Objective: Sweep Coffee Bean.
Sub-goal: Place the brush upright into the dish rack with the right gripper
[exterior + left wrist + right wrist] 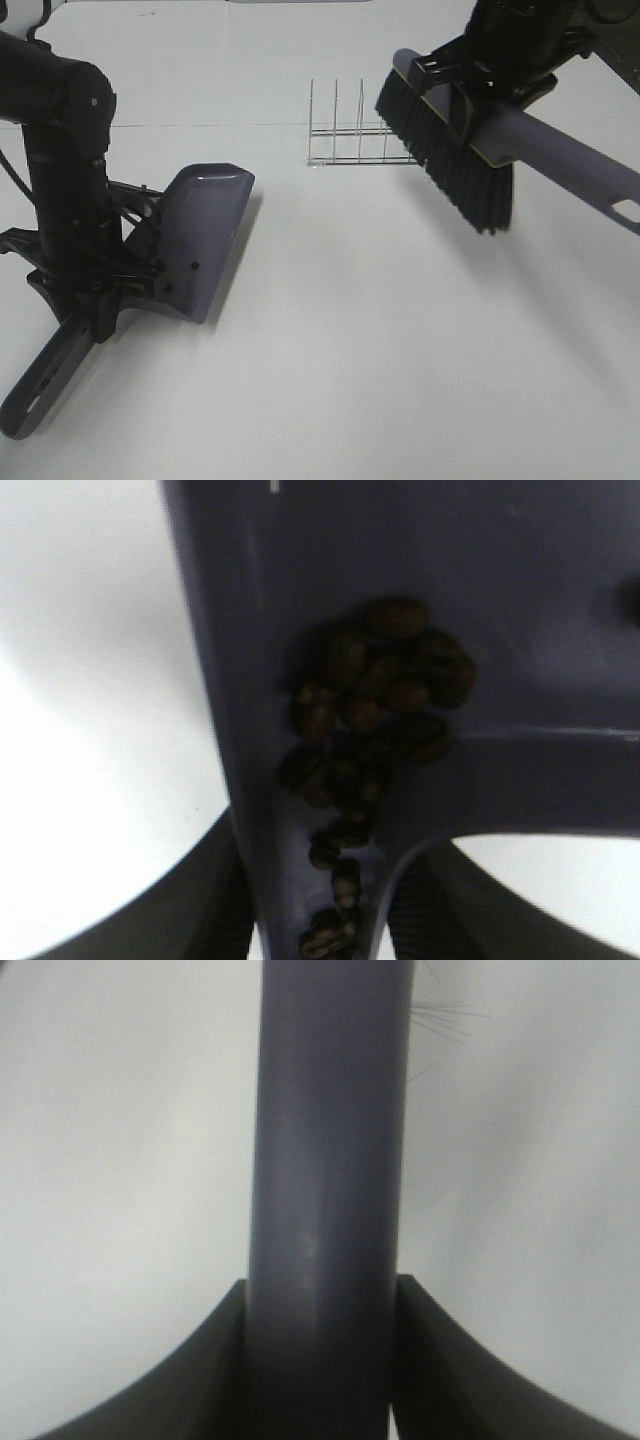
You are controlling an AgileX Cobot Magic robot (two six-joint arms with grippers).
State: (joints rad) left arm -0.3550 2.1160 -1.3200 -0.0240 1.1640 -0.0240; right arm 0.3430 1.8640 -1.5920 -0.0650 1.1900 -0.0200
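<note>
Two-arm sweeping set-up on a white table [400, 360]. Left gripper [100, 312]: its claw is clamped on the handle of the grey dustpan [205, 240], one finger on each side of it in the wrist view [330, 910]. The pan stands near the left edge of the tabletop, steeply tilted, with its mouth raised toward the far edge and its handle pointing to the near left corner; whether its lower end touches the table cannot be told. Coffee beans [370, 700]: a dark brown cluster inside the pan [540, 600], gathered in the angle where the floor meets a side wall, with a short trail running toward the handle. Two dark specks on the pan face seen from the high camera may be beans or holes; this cannot be told. Right gripper [500, 75]: claw closed on the grey handle of the brush [570, 165], which fills the gap between its fingers in the wrist view [325, 1360]. The brush hangs over the far right part of the table, black bristles [445, 150] pointing down and well clear of the surface. A wire rack [350, 135] stands near the middle of the far edge, between pan and brush. A pale streak [275, 485] on the pan is too blurred to read.
</note>
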